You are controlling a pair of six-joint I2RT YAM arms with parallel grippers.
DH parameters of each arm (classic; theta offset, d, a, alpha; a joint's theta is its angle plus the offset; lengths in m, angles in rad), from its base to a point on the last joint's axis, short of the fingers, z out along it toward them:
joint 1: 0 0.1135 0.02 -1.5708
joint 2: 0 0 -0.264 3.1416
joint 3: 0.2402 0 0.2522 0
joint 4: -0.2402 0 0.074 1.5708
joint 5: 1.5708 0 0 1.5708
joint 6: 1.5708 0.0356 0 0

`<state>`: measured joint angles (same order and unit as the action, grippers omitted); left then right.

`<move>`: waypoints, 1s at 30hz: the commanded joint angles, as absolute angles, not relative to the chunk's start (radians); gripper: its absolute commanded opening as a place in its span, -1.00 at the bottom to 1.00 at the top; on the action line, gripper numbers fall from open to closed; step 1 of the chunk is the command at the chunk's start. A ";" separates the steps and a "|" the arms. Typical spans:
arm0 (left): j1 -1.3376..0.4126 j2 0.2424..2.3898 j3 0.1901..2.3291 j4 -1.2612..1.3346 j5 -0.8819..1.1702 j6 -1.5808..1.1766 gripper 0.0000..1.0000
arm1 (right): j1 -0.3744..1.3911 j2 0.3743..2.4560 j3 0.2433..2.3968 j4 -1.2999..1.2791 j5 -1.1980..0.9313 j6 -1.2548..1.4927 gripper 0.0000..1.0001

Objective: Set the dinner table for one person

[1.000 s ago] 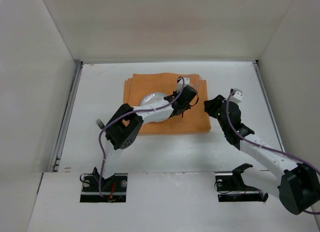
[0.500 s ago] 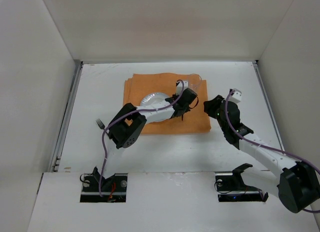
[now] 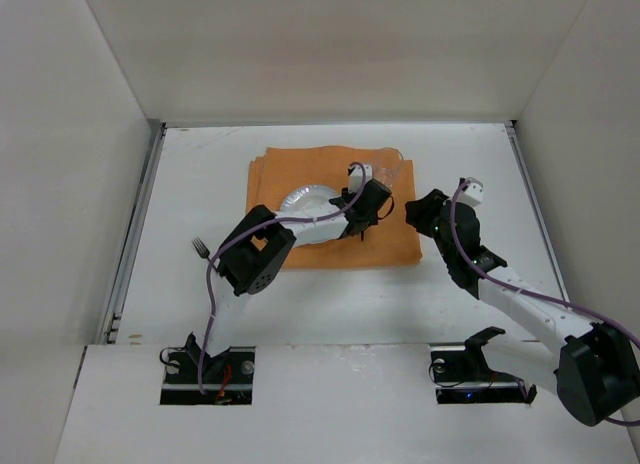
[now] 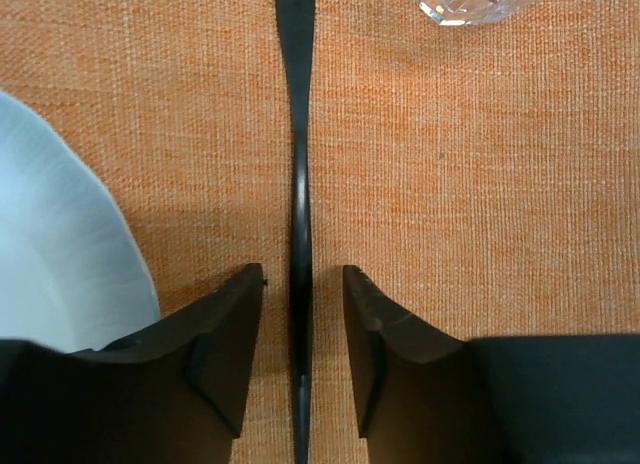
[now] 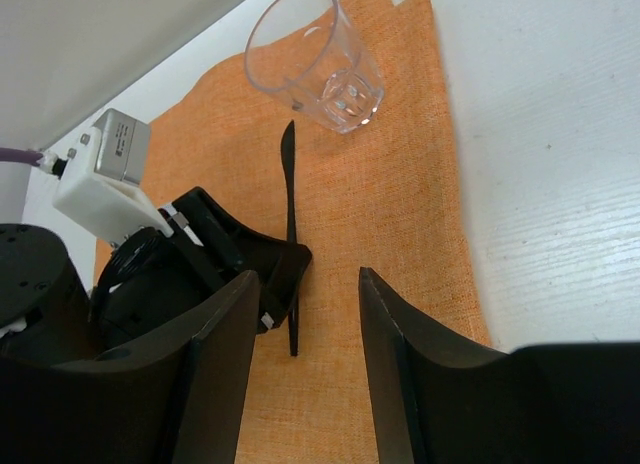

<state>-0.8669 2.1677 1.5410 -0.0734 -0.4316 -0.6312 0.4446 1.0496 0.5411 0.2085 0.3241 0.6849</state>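
A black knife (image 4: 299,184) lies flat on the orange mat (image 3: 300,164), just right of the white plate (image 3: 305,199). My left gripper (image 4: 303,274) straddles the knife's handle, jaws open, with a gap of mat showing on each side of it. A clear glass (image 5: 315,59) stands upright near the mat's far right corner, beyond the knife's tip. My right gripper (image 5: 305,279) hovers open and empty over the mat's right side, just right of the left gripper (image 5: 250,264). The dinner table (image 3: 200,174) is the white surface under the mat.
A black fork (image 3: 200,247) lies on the bare table left of the mat, beside the left arm's elbow. Metal rails run along the table's left and right edges, and white walls close it in on three sides.
My left jaws have parted and let go of the knife, which now rests on the mat. My right jaws stand a little wider. Both arms have barely shifted.
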 commanded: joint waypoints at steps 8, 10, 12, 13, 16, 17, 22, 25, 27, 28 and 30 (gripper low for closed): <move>-0.903 1.668 1.228 0.081 -0.515 -0.542 -0.18 | 0.439 1.023 0.537 0.241 0.324 0.692 0.01; -0.874 1.512 1.076 0.101 -0.570 -0.554 -0.22 | 0.446 1.022 0.532 0.256 0.318 0.692 -0.10; -0.829 1.370 0.930 0.092 -0.626 -0.581 -0.33 | 0.446 1.026 0.534 0.268 0.308 0.686 -0.30; -0.791 1.291 0.849 0.072 -0.658 -0.604 -0.36 | 0.450 1.035 0.540 0.267 0.304 0.681 -0.41; -0.676 1.107 0.686 -0.088 -0.706 -0.702 -0.43 | 0.465 1.074 0.552 0.268 0.293 0.673 -0.51; -0.627 1.054 0.643 -0.156 -0.709 -0.739 -0.43 | 0.470 1.086 0.555 0.270 0.290 0.675 -0.51; -0.440 0.924 0.480 -0.284 -0.657 -0.813 -0.41 | 0.487 1.126 0.561 0.290 0.287 0.673 -0.42; -0.358 0.946 0.437 -0.272 -0.583 -0.815 -0.42 | 0.490 1.135 0.564 0.290 0.282 0.670 -0.39; -0.328 0.988 0.423 -0.252 -0.543 -0.816 -0.47 | 0.492 1.141 0.568 0.290 0.279 0.669 -0.39; -0.321 1.002 0.422 -0.249 -0.535 -0.819 -0.49 | 0.492 1.146 0.569 0.290 0.279 0.667 -0.39; -0.314 1.025 0.419 -0.249 -0.537 -0.827 -0.51 | 0.493 1.152 0.571 0.290 0.278 0.667 -0.38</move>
